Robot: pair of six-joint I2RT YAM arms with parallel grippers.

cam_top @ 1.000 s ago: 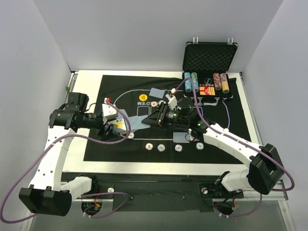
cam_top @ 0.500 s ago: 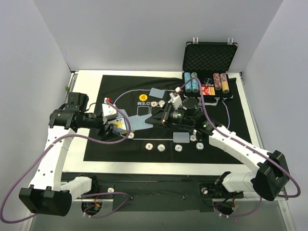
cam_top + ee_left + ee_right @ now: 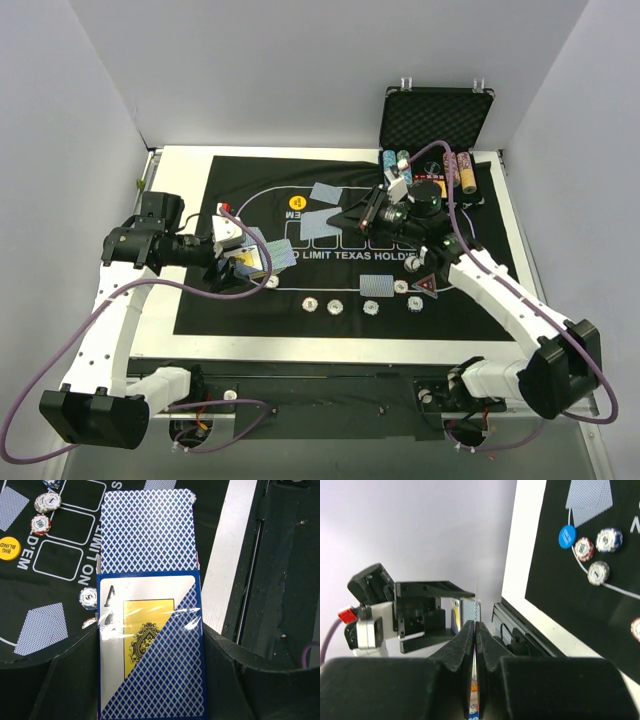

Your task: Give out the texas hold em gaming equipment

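My left gripper (image 3: 243,265) is shut on a pack of playing cards (image 3: 150,645) in a cellophane-wrapped box, and blue-backed cards (image 3: 147,530) stick out of its top. Over the mat's middle, my right gripper (image 3: 352,217) is shut on a single card (image 3: 318,225), seen edge-on between its jaws (image 3: 475,627) in the right wrist view. A few cards lie face down on the mat (image 3: 327,192) (image 3: 375,287). Several poker chips (image 3: 336,305) sit in a row along the near side. A yellow button disc (image 3: 296,203) and a blue disc (image 3: 566,536) lie by more chips (image 3: 598,572).
The black foam-lined case (image 3: 437,120) stands open at the back right, with chip stacks (image 3: 400,165) in its tray. The black felt mat (image 3: 220,310) covers the white table. Purple cables loop off both arms. A white wall closes in each side.
My right gripper has pulled back to the right, away from the pack in the left gripper, shut on one card. The left arm has stayed still.
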